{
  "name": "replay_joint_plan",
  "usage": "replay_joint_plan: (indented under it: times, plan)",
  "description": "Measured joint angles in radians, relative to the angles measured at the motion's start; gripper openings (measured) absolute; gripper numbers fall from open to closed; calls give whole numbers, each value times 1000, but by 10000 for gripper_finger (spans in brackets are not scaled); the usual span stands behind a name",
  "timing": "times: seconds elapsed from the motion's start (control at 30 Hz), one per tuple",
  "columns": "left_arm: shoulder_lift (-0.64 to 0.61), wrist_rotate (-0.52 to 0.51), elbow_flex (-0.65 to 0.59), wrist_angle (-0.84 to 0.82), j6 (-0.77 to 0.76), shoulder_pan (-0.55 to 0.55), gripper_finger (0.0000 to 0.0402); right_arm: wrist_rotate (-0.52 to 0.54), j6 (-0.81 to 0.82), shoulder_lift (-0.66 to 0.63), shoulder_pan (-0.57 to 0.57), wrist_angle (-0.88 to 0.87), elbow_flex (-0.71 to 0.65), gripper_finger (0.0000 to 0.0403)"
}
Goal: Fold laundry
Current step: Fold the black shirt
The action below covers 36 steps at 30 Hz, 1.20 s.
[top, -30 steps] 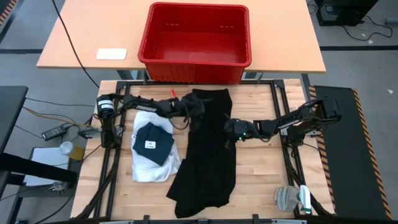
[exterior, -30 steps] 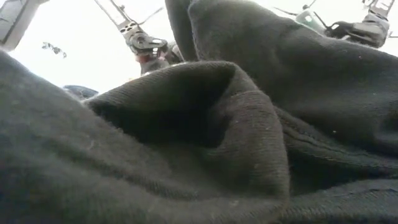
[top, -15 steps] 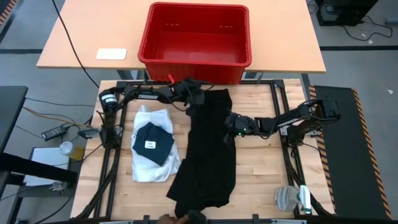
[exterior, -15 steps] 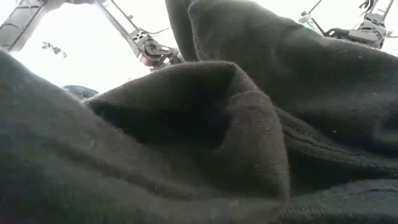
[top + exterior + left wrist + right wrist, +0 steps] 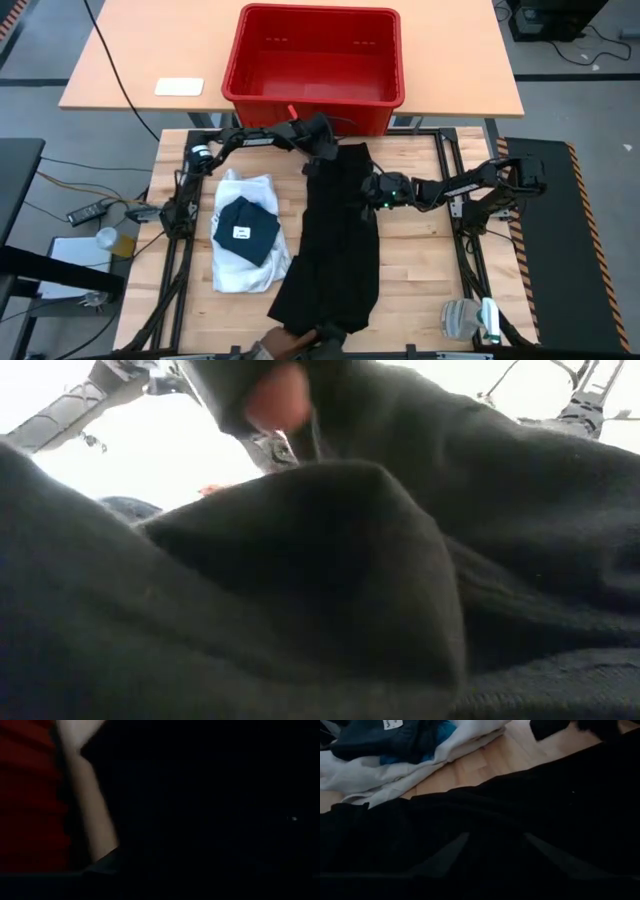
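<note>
White shirt (image 5: 245, 240) at table's 9 o'clock, dark folded garment (image 5: 246, 229) on top, blue bit peeking under it in right wrist view. L gripper (image 5: 322, 152) at 12 o'clock, on top edge of black pants (image 5: 335, 250); fingers – can't tell. Pants run 12 to 6 down centre. R gripper (image 5: 378, 192) at pants' 3 o'clock edge; fingers – can't tell. Red crate (image 5: 314, 55) beyond table, 12 o'clock.
</note>
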Motion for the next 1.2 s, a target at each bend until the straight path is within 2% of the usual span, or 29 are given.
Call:
replay_joint_plan:
  times: [0.13,0.37,0.57,0.73,0.87,1.0,1.1,1.2]
  plan:
    - [52,18,78,-100,-4,-4,193,-39,-5,0,-15,0,0,182]
    - [57,-15,190,-236,-101,-11,193,-59,-6,0,-14,0,0,180]
    - [53,-16,295,-328,-95,-4,193,-69,-4,-1,-14,1,0,180]
    - [53,-28,307,-378,-36,0,193,-85,-3,-1,-15,3,0,178]
    - [41,-2,309,-483,-78,-8,193,40,-33,-1,-12,8,0,177]
    - [-29,73,304,-457,-170,-26,193,197,-117,-1,13,-44,64,177]
    - [-76,121,255,-420,-263,-34,193,268,-144,0,14,-273,200,173]
    - [-143,179,122,-304,-328,-38,192,380,-169,9,3,-487,324,168]
